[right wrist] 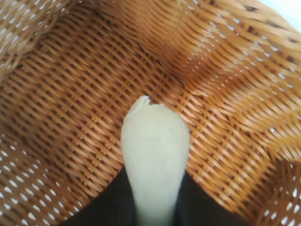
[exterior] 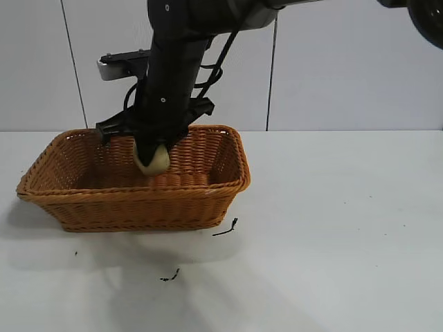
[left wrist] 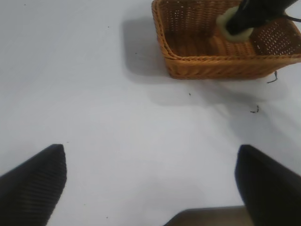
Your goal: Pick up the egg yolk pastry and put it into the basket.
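Observation:
The egg yolk pastry [exterior: 154,159] is a pale yellowish-green bun held inside the basket [exterior: 138,200], below its braided rim and above the woven floor. My right gripper [exterior: 152,153] reaches down into the basket from above and is shut on the pastry. In the right wrist view the pastry [right wrist: 155,146] stands squeezed narrow in my right gripper [right wrist: 155,188], over the basket floor [right wrist: 70,94]. The left wrist view shows my left gripper [left wrist: 149,157] open over bare table, well away from the basket [left wrist: 211,66] and the pastry [left wrist: 230,28].
The basket stands at the left of the white table [exterior: 346,228]. Two small black scraps [exterior: 226,228] [exterior: 171,277] lie on the table in front of it. Grey wall panels close the far side.

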`<state>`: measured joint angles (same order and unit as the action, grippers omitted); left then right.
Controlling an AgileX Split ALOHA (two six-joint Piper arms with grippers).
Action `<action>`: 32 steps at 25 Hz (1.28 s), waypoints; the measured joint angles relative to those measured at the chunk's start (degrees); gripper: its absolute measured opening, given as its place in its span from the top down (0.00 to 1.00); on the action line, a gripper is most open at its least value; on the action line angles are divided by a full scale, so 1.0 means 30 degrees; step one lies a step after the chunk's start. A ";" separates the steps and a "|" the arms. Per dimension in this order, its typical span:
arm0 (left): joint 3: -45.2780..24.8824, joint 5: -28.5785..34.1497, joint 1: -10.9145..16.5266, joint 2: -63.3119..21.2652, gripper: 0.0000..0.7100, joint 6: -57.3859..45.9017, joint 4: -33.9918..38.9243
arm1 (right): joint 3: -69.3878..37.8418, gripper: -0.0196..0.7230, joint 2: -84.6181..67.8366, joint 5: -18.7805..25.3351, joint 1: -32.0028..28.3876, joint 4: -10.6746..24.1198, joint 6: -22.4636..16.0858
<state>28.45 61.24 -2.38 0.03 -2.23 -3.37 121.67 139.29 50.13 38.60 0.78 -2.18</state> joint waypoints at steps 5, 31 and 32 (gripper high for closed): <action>0.0000 0.0000 0.0000 0.0000 0.02 0.0000 0.0000 | 0.0000 0.10 -0.0409 0.0740 0.0000 -0.0093 0.0019; 0.0000 0.0000 0.0000 0.0000 0.02 0.0000 0.0000 | 0.0089 0.05 -0.4588 0.2314 -1.2318 0.0152 0.0026; 0.0000 0.0000 0.0000 0.0000 0.02 0.0000 0.0000 | 0.0089 0.05 -0.4588 0.2653 -1.2639 0.0152 0.0026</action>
<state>28.45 61.24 -2.38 0.03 -2.23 -3.37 121.94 125.52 58.09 0.68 1.24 -2.10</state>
